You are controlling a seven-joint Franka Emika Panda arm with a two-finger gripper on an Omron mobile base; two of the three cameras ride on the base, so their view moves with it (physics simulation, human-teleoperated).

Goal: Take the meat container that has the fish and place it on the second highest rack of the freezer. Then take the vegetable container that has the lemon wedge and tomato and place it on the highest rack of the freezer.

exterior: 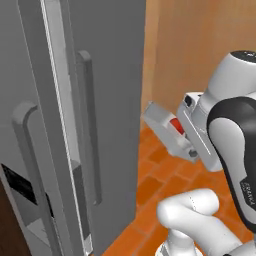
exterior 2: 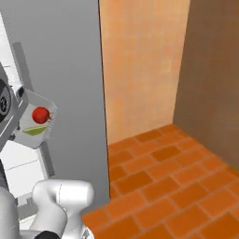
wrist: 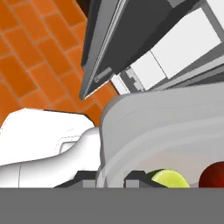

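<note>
The gripper (exterior: 192, 145) is clamping the tilting vegetable container (exterior 2: 36, 120) near the freezer (exterior: 100, 100), risking the tomato (exterior 2: 40, 114) rolling out.

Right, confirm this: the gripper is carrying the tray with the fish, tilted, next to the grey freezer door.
Wrong on the contents. The right base view shows the vegetable container in the gripper holding a red tomato and a lemon wedge, no fish. The rest stands: it is tilted, beside the freezer door.

Freezer (exterior: 107, 75) door blocks the left — brick floor (exterior 2: 177, 186) open rightward.
</note>
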